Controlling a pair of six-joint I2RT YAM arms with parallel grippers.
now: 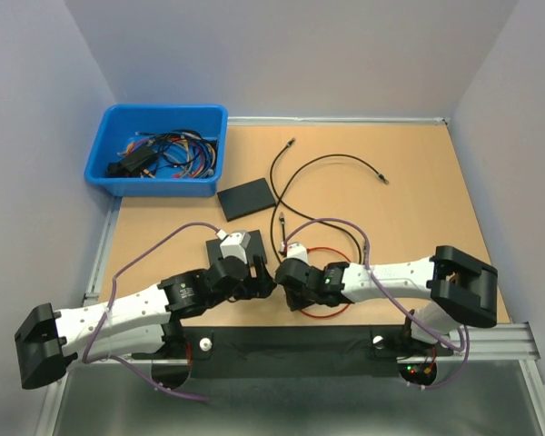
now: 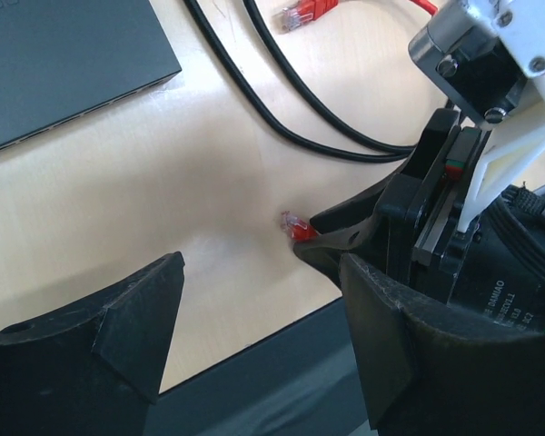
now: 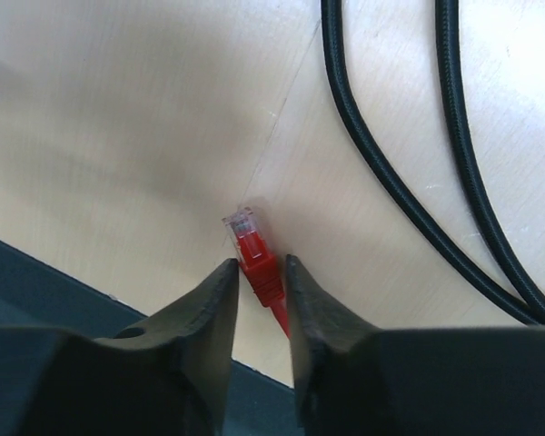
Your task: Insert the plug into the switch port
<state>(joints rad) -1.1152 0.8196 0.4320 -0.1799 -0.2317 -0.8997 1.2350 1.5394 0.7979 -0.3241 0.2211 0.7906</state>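
I have the right end effector (image 3: 261, 269) clamped on the red plug (image 3: 253, 245). Its two fingers pinch the boot just behind the clear tip, so the connector nose sticks out free for insertion. The plug lies low at the near edge of the surface (image 1: 409, 227), well apart from the switch (image 1: 247, 197), which sits flat toward the middle. I cannot see which side of the switch carries the ports.

The left end effector (image 2: 262, 272) is released, its jaws wide with nothing between them. It hovers just beside the right one, and I judge it is parked there either to steady the switch or to help with the cord.

The red cable (image 1: 331, 309) loops under the right arm, so there looks to be slack for the carry. Its other plug (image 2: 300, 15) lies near two black cables (image 1: 309, 173) that curl across the tan wood. I would watch those on the way over.

A blue bin (image 1: 154, 150) of spare leads sits at the far left corner. Plain pale walls close in the workspace on three sides.
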